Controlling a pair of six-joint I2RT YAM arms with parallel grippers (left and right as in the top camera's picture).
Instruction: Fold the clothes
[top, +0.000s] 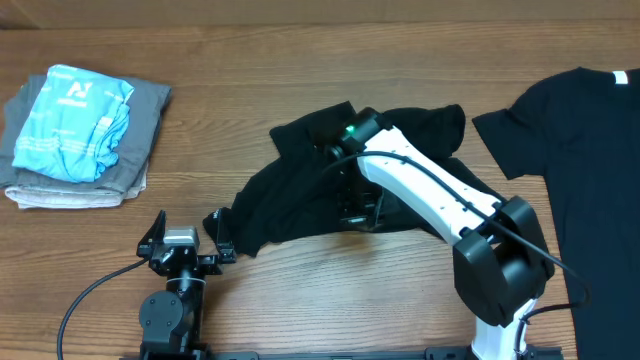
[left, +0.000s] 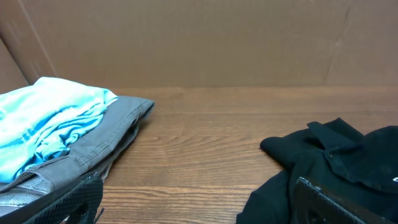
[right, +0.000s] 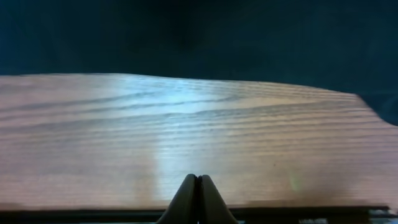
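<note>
Pressed-together tips of the right claw (right: 198, 186) showed no cloth between them, with bare worktop (right: 186, 137) just ahead. That claw hung over the crumpled black shirt (top: 290, 190), which sprawled left-to-right mid-worktop. The left claw (top: 185, 228), spread wide, sat beside its left end.

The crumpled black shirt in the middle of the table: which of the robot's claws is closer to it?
Right. The right gripper is over the crumpled black shirt, fingers shut. The left gripper sits open just off the shirt's left edge, near the table's front.
</note>
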